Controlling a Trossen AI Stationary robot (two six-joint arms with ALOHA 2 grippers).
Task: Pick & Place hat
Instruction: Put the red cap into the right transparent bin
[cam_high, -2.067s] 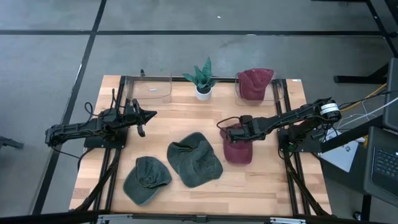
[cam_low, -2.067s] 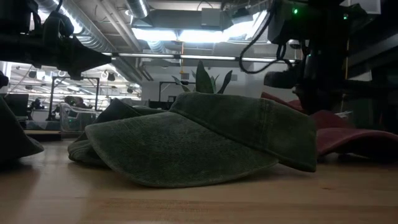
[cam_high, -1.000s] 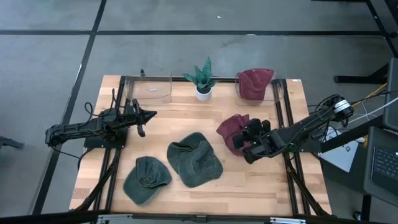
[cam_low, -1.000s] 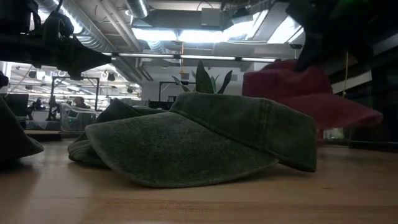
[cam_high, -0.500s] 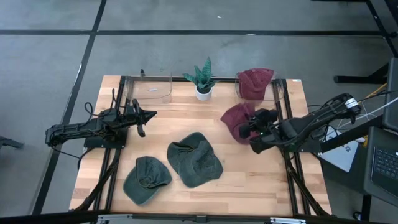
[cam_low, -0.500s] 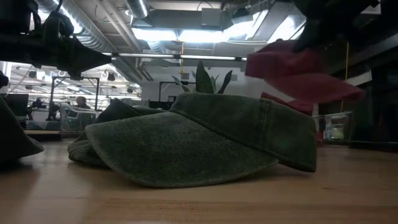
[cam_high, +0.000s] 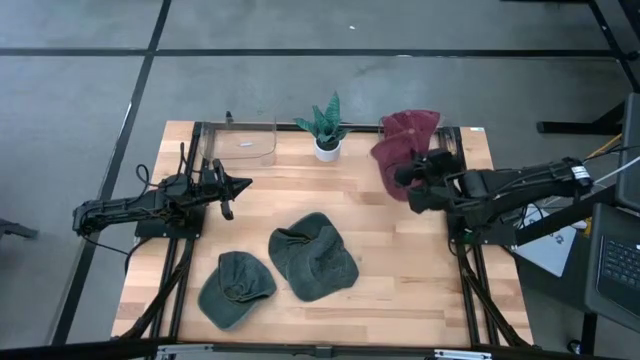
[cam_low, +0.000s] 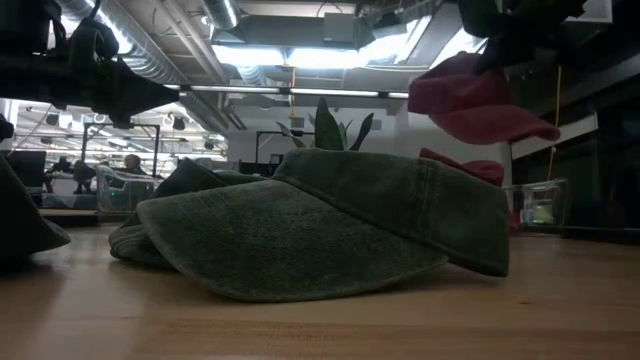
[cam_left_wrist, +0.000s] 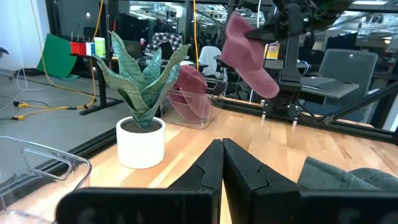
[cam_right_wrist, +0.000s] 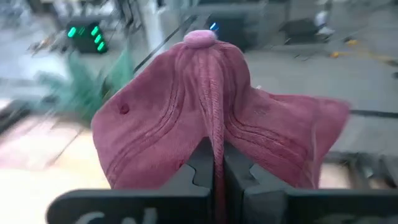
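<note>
The right pincer (cam_high: 408, 176) is clenched on a red hat (cam_high: 393, 160) and holds it in the air above the counter (cam_high: 420, 270), just beside the clear box (cam_high: 446, 145) at the far right edge, where another red hat (cam_high: 412, 125) lies. The left pincer (cam_high: 240, 184) is clenched with nothing in it, over the left side. Two green hats (cam_high: 314, 255) lie on the near part. A potted plant (cam_high: 326, 125) stands at the far edge.

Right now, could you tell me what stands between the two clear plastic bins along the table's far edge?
In the high view, a green spiky plant in a white pot stands between the left clear bin and the right clear bin.
</note>
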